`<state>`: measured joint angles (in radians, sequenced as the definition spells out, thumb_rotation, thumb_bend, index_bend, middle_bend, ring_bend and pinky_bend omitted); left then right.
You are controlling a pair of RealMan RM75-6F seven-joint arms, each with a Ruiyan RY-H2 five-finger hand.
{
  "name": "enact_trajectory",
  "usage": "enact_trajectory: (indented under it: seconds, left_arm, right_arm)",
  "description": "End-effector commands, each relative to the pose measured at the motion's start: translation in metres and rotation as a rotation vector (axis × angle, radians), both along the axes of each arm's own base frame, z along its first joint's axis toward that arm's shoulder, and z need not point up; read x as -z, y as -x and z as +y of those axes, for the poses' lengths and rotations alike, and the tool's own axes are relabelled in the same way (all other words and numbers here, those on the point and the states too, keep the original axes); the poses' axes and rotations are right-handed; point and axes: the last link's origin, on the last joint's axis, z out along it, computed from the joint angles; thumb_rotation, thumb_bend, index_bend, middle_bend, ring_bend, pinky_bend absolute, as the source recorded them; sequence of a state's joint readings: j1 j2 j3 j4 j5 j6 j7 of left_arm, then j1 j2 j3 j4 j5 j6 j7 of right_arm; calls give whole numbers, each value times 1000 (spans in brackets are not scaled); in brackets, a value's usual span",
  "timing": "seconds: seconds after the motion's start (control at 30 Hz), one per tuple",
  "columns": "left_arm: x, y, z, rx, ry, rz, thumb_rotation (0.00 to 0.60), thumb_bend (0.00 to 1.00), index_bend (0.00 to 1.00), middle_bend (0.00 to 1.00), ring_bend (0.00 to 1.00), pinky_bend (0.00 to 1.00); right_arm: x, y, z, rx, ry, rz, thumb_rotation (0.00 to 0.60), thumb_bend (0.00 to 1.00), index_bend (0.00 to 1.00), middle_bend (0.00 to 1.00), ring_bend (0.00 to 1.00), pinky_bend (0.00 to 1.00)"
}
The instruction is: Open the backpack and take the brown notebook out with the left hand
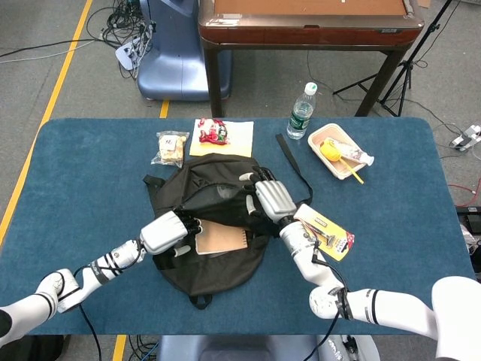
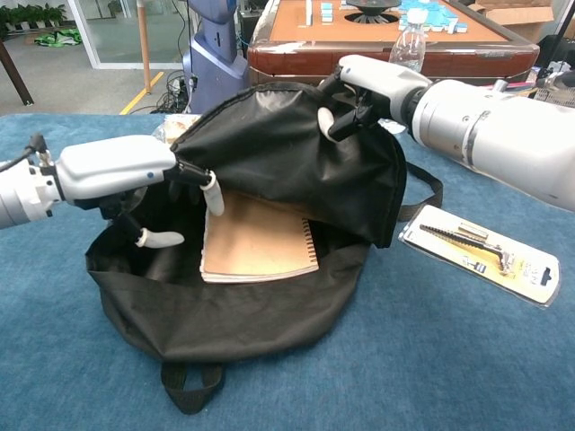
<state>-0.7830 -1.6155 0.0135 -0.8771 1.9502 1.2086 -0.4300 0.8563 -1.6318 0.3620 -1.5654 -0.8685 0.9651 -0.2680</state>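
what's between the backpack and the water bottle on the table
Only bare blue table and the backpack's loose black strap; the head view shows it, water bottle beyond.

The backpack (image 2: 269, 171) is matt black woven cloth, creased and limp. The brown notebook (image 2: 256, 242) has a matt brown paper cover with a metal wire spiral binding. Both hands, left hand (image 2: 135, 175) and right hand (image 2: 368, 85), have smooth, glossy white and silver shells. The desk (image 2: 449, 359) is covered in matt blue napped cloth. The blister pack (image 2: 481, 253) just right of the backpack is glossy clear plastic on yellow card.
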Motion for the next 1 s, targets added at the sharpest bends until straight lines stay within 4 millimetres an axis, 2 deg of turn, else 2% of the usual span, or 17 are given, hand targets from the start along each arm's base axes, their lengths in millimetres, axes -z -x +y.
enact_trajectory:
  seconds: [0.03, 0.37, 0.67, 1.0]
  left_arm:
    - [15, 1, 0, 68, -11, 45, 600, 245, 291, 289, 311, 408]
    - [33, 6, 4, 117, -40, 87, 600, 170, 161, 175, 192, 277]
    - [47, 4, 5, 134, -26, 113, 600, 169, 156, 167, 187, 272]
    - [51, 6, 11, 98, -25, 114, 600, 169, 156, 164, 183, 266]
  right_arm:
    - [0, 1, 0, 1, 2, 1, 600, 748, 629, 230, 0, 0]
    - [2, 7, -1, 20, -8, 8, 600, 748, 629, 230, 0, 0]
    - [0, 9, -2, 23, -4, 13, 600, 748, 629, 230, 0, 0]
    - [1, 12, -2, 30, -5, 16, 600, 748, 629, 230, 0, 0]
